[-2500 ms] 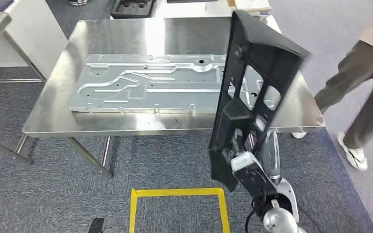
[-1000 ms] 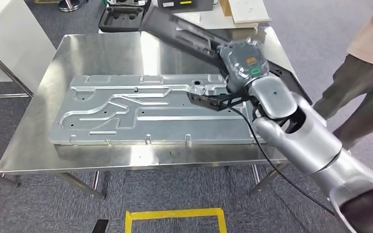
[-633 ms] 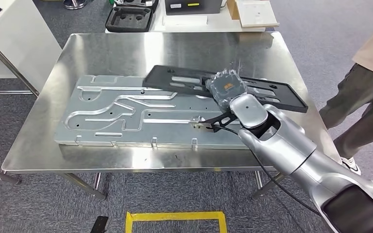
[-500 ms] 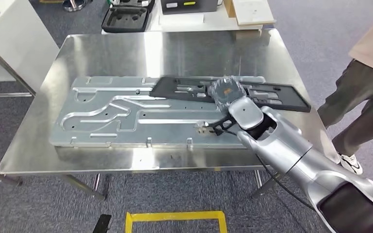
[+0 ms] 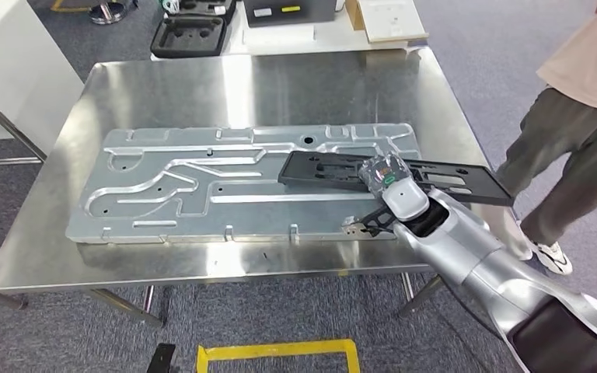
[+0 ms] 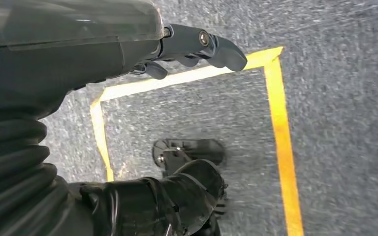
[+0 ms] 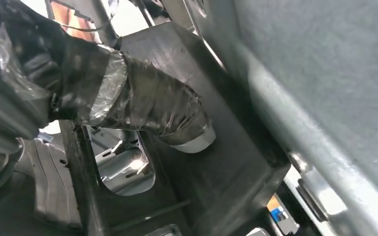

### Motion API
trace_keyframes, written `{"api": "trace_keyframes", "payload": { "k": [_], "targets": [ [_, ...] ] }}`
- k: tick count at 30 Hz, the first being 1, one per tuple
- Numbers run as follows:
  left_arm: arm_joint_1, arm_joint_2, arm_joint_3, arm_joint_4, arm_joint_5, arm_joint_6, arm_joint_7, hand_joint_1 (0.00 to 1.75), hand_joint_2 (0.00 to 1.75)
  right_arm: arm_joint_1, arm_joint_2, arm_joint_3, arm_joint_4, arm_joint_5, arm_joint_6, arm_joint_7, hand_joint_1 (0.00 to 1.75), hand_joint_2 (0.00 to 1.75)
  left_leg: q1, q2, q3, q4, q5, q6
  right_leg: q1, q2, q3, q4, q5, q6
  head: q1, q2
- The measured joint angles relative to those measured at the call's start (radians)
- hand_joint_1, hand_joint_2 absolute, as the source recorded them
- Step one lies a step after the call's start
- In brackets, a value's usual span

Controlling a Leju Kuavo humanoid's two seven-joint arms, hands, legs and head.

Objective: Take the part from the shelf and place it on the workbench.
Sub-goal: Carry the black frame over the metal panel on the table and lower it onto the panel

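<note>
- The part [image 5: 334, 169], a long flat black frame with cut-out openings, lies low across the right end of the workbench [image 5: 202, 85], on or just above the large grey stamped metal panel [image 5: 202, 183] that covers the middle of the bench top.
- Its long axis runs nearly along the length of the bench, from the middle of the panel out past the panel's right end, where the far end of the part comes close to the right edge of the bench.
- The right hand [image 5: 385, 172] holds the part near its middle; in the right wrist view the taped thumb [image 7: 142, 105] lies against the black frame [image 7: 211, 162] and rests beside one of its openings, so I judge the grip is not released yet.
- Whether the part already rests fully on the panel I cannot tell; its right end seems to hang a little free.
- The coming move, as I judge it, turns on this: the hand sits on top of the part, so it must open and lift straight away from the frame, without dragging it toward the near bench edge.
- The left hand [image 6: 197, 46] hangs beside the body over the carpet and the yellow floor tape [image 6: 280, 142], with its fingers loose and holding nothing; it is far from the part.
- A person [image 5: 583, 101] stands just beside the right end of the bench.
</note>
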Motion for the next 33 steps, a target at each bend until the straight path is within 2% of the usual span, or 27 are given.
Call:
{"api": "trace_keyframes", "payload": {
  "k": [2,3,4,6,7,8,9,10,11,13,15,17,18,20,22,23,24,25,27,29,32,33],
  "targets": [
    [0.0,0.0,0.0,0.0,0.008,-0.004,-0.028,0.0,1.75,0.0,-0.007,0.0,0.007,0.009,0.013,-0.008,0.44,0.44,0.005,0.002,0.011,-0.013,0.005,0.007,0.001,0.001,0.006,-0.002,-0.003,0.011,0.001,0.0],
    [0.0,0.0,0.0,0.0,0.012,-0.004,-0.044,0.0,1.75,0.0,-0.013,0.0,0.011,0.014,0.019,-0.012,0.0,0.0,0.008,0.004,0.018,-0.021,0.008,0.012,0.002,0.0,0.002,0.011,-0.014,0.017,0.003,0.0],
    [-0.001,-0.001,0.0,0.0,0.015,-0.005,-0.06,0.0,1.75,0.0,-0.02,0.0,0.015,0.018,0.024,-0.016,0.0,0.0,0.011,0.006,0.023,-0.029,0.012,0.018,0.002,-0.001,-0.011,0.043,-0.036,0.021,0.005,0.0],
    [-0.002,0.0,0.0,0.0,0.023,-0.007,-0.08,0.0,0.87,0.004,-0.037,0.002,0.023,0.022,0.026,-0.021,0.0,0.0,0.011,0.008,0.025,-0.032,0.015,0.024,0.0,-0.005,-0.063,0.159,-0.096,0.028,0.008,0.0],
    [-0.001,0.0,0.001,0.0,0.03,-0.01,-0.084,0.0,0.44,0.008,-0.046,0.004,0.026,0.023,0.025,-0.022,0.0,0.0,0.011,0.008,0.024,-0.031,0.014,0.025,-0.001,-0.006,-0.088,0.215,-0.118,0.032,0.008,0.0],
    [0.0,0.0,0.003,0.0,0.037,-0.015,-0.084,0.0,0.0,0.013,-0.056,0.007,0.028,0.023,0.025,-0.023,0.0,0.0,0.011,0.007,0.024,-0.03,0.014,0.026,-0.003,-0.006,-0.102,0.247,-0.124,0.035,0.008,0.0],
    [0.002,0.001,0.004,0.0,0.043,-0.019,-0.081,0.0,0.0,0.018,-0.066,0.009,0.029,0.022,0.024,-0.023,0.0,0.0,0.011,0.007,0.024,-0.028,0.013,0.025,-0.006,-0.007,-0.098,0.241,-0.112,0.037,0.008,0.0],
    [0.005,0.001,0.006,0.0,0.046,-0.021,-0.074,0.0,0.0,0.021,-0.074,0.01,0.029,0.02,0.021,-0.021,0.0,0.0,0.012,0.006,0.024,-0.024,0.011,0.023,-0.009,-0.008,-0.075,0.199,-0.086,0.039,0.008,0.0],
    [0.009,0.001,0.006,0.0,0.048,-0.019,-0.064,0.0,0.0,0.022,-0.083,0.011,0.026,0.015,0.016,-0.016,0.0,0.0,0.013,0.006,0.024,-0.019,0.008,0.019,-0.012,-0.01,-0.039,0.132,-0.057,0.041,0.008,0.0],
    [0.015,0.002,0.006,0.0,0.047,-0.011,-0.039,0.0,0.0,0.022,-0.096,0.01,0.017,0.001,-0.003,-0.003,0.0,0.0,0.01,0.005,0.021,-0.006,0.0,0.008,-0.012,-0.012,0.018,0.026,-0.025,0.036,0.008,0.0],
    [0.017,0.003,0.006,0.0,0.046,0.002,-0.013,0.0,0.0,0.025,-0.11,0.003,0.0,-0.015,-0.036,0.015,0.0,0.0,0.008,0.005,0.019,-0.002,-0.003,-0.003,-0.006,-0.01,0.032,0.002,-0.025,0.025,0.007,0.0],
    [0.021,0.003,0.006,0.0,0.041,0.016,0.017,0.0,0.0,0.032,-0.122,-0.008,-0.021,-0.035,-0.075,0.036,0.0,0.0,0.01,0.004,0.018,-0.001,-0.005,-0.012,-0.007,-0.009,0.033,-0.001,-0.019,0.012,0.007,0.0],
    [0.022,0.003,0.006,0.0,0.037,0.021,0.032,0.0,0.0,0.034,-0.128,-0.016,-0.034,-0.045,-0.091,0.046,0.0,0.0,0.011,0.004,0.013,0.012,-0.017,-0.017,-0.009,-0.01,0.033,-0.002,-0.015,0.006,0.006,0.0],
    [0.023,0.004,0.006,0.0,0.03,0.021,0.053,0.0,0.0,0.036,-0.139,-0.034,-0.061,-0.06,-0.113,0.064,0.0,0.0,0.013,0.005,-0.019,0.091,-0.075,-0.025,-0.013,-0.012,0.031,-0.005,-0.008,-0.004,0.002,0.0],
    [0.023,0.004,0.006,0.0,0.028,0.015,0.062,0.0,0.0,0.036,-0.151,-0.053,-0.089,-0.065,-0.12,0.075,0.0,0.0,0.014,0.005,-0.068,0.22,-0.145,-0.031,-0.011,-0.013,0.026,-0.004,-0.004,-0.009,0.001,0.0],
    [0.023,0.004,0.006,0.0,0.028,0.011,0.063,0.0,0.0,0.036,-0.157,-0.06,-0.104,-0.066,-0.12,0.079,0.0,0.0,0.014,0.005,-0.084,0.267,-0.161,-0.031,-0.01,-0.013,0.023,-0.003,-0.004,-0.01,0.001,0.0],
    [0.023,0.005,0.006,0.0,0.029,0.008,0.064,0.0,0.0,0.036,-0.161,-0.065,-0.118,-0.067,-0.121,0.081,0.0,0.0,0.014,0.005,-0.086,0.284,-0.161,-0.031,-0.009,-0.012,0.021,-0.002,-0.003,-0.01,0.001,0.0],
    [0.023,0.006,0.006,0.0,0.03,0.004,0.064,0.0,0.0,0.036,-0.165,-0.07,-0.132,-0.071,-0.123,0.083,0.0,0.0,0.014,0.005,-0.071,0.263,-0.144,-0.029,-0.009,-0.012,0.02,-0.001,-0.002,-0.01,0.001,0.0],
    [0.022,0.01,0.006,0.0,0.028,-0.002,0.068,0.0,0.0,0.036,-0.171,-0.086,-0.163,-0.087,-0.141,0.085,0.0,0.0,0.013,0.005,0.002,0.131,-0.085,-0.019,-0.007,-0.011,0.019,0.001,-0.001,-0.007,0.001,0.0],
    [0.021,0.015,0.006,0.0,0.023,-0.01,0.077,0.0,0.0,0.032,-0.172,-0.107,-0.196,-0.105,-0.173,0.087,0.0,0.0,0.008,0.003,0.058,0.021,-0.049,-0.009,-0.004,-0.01,0.014,0.002,0.004,0.001,0.001,0.0],
    [0.022,0.018,0.006,0.0,0.012,-0.022,0.089,0.0,0.0,0.029,-0.173,-0.125,-0.248,-0.115,-0.194,0.087,0.0,0.0,0.003,0.003,0.059,0.003,-0.037,0.005,-0.004,-0.009,0.007,-0.001,0.016,0.02,0.002,0.0],
    [0.023,0.018,0.006,0.0,0.006,-0.026,0.092,0.0,0.0,0.03,-0.175,-0.129,-0.269,-0.115,-0.195,0.089,0.0,0.0,0.004,0.004,0.056,0.0,-0.03,0.011,-0.005,-0.01,0.004,0.003,0.009,0.026,0.003,0.0]
  ]
}}
